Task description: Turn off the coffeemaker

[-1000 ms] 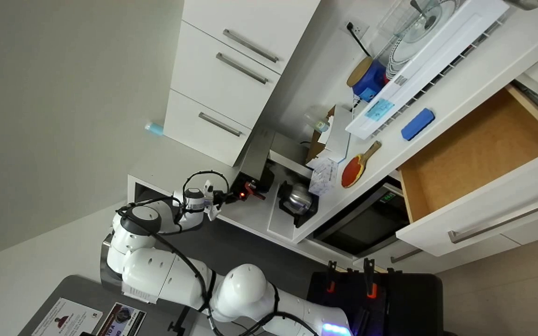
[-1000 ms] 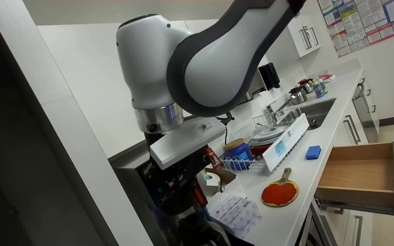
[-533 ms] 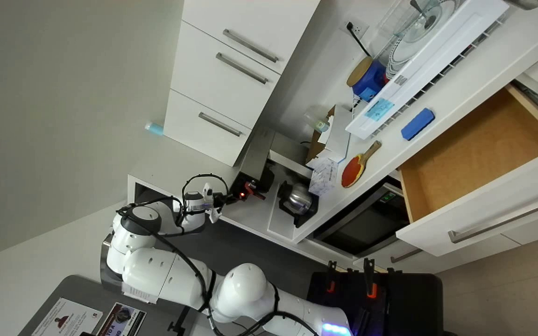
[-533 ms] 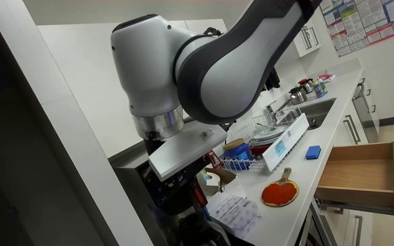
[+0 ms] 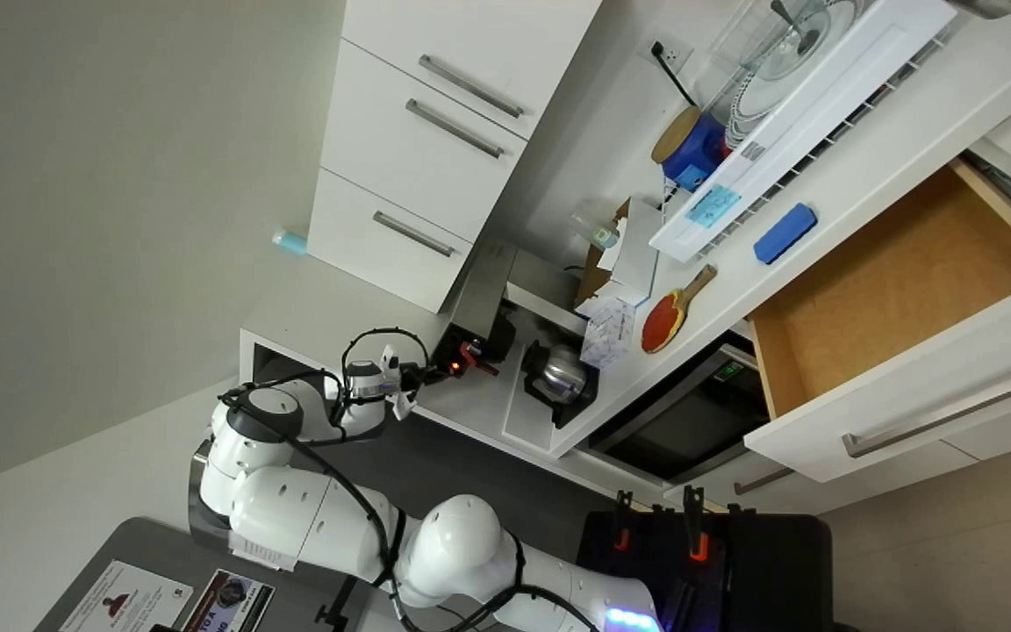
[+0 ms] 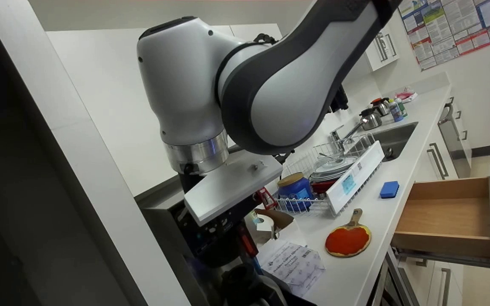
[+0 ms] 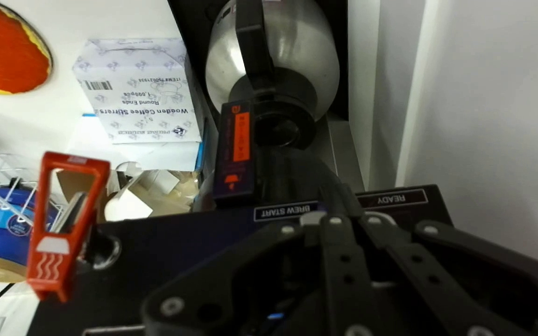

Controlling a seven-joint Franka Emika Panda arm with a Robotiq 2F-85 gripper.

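Observation:
The coffeemaker is a boxy machine with a black front panel [image 7: 171,247], labelled BREW START and READY in the wrist view. In an exterior view a red light glows on its dark front [image 5: 468,338]. In another exterior view its front [image 6: 215,244] is partly hidden by the arm. My gripper [image 7: 341,200] is shut, fingertips together, with nothing visible between them. The tips are at the panel between the two labels; they cover whatever is behind them, and contact cannot be told. In an exterior view the gripper [image 5: 442,372] is right by the red light.
A metal pot [image 7: 292,42] stands below the panel. A red tag [image 7: 66,224] and an orange-lettered black handle [image 7: 236,149] stick out near it. A stirrer box [image 7: 140,98] is beside the machine. A wall panel [image 7: 484,93] is close on the opposite side. A drawer [image 5: 900,290] stands open.
Over the first half second the wrist lowers and tilts slightly, and the forearm shifts right in an exterior view. Since then the arm is almost still. The red light stays lit.

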